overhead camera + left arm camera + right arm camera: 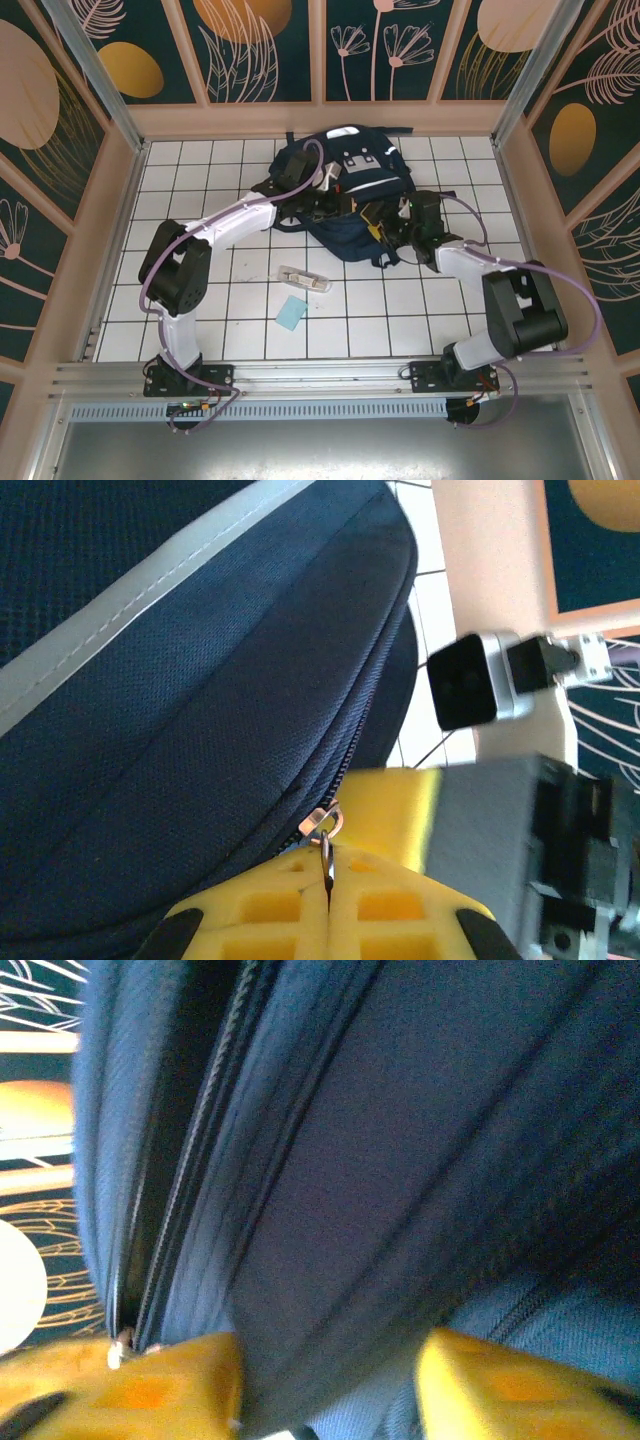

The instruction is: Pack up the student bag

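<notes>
The large navy-blue fabric student bag (360,160) is lying at the far middle of the white-tiled bench (250,320). The step in hand looks to be working its zip. The left hand (328,872) is pinching the small silver metal zipper pull (325,825) with fingers pressed together, while the right hand (330,1390) is straddling a fold of bag fabric, fingers apart; I cannot tell whether it is clamping. The next move is probably calling for a steady drag along the curved track against a braced bag, as the flat transparent pencil case (305,280) is lying unpacked nearer the arms.

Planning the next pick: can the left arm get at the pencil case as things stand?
Probably not yet: its tool is shut on the zipper pull of the student bag. The pencil case lies uncovered on the tiles, so after letting go the way looks free.
</notes>
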You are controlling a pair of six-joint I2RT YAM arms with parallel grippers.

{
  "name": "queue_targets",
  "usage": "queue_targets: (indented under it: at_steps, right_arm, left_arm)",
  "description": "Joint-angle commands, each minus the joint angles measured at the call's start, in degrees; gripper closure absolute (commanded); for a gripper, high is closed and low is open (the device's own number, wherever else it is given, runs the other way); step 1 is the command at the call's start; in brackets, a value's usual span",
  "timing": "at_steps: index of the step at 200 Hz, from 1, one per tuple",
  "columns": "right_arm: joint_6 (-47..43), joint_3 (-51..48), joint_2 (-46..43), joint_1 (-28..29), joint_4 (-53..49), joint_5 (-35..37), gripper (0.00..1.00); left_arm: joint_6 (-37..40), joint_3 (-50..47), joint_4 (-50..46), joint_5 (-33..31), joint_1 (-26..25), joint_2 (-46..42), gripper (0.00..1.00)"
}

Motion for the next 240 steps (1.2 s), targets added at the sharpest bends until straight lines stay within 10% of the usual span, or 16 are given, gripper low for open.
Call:
queue_targets:
  at_steps: [1,49,96,136,183,240]
  right_arm:
    - [2.59,0.45,2.32,0.31,9.04,1.89,1.0]
    - [-3.22,-0.22,-5.53,0.32,-0.55,6.22,1.0]
    - [-3.75,-2.85,-10.5,-0.85,-2.51,6.32,1.0]
    - [-6.64,-1.21,-10.04,-0.91,-5.65,7.07,1.0]
    - [-9.47,-0.74,-8.24,-3.35,-6.98,11.09,1.0]
    - [-9.19,0.29,-6.14,-2.56,-5.82,10.74,1.0]
  left_arm:
    - [0.78,-1.33,4.09,3.29,-0.32,-5.38,1.0]
    - [14.34,-0.92,-13.06,-22.36,3.19,-3.59,1.0]
    - [15.72,-2.76,-13.22,-29.79,10.72,-3.2,1.0]
    - [15.93,3.98,-16.26,-27.62,12.34,0.64,1.0]
    - [13.4,-5.64,-18.26,-10.13,12.31,-6.82,1.0]
    - [14.21,-7.57,-19.48,-16.6,12.43,-6.31,1.0]
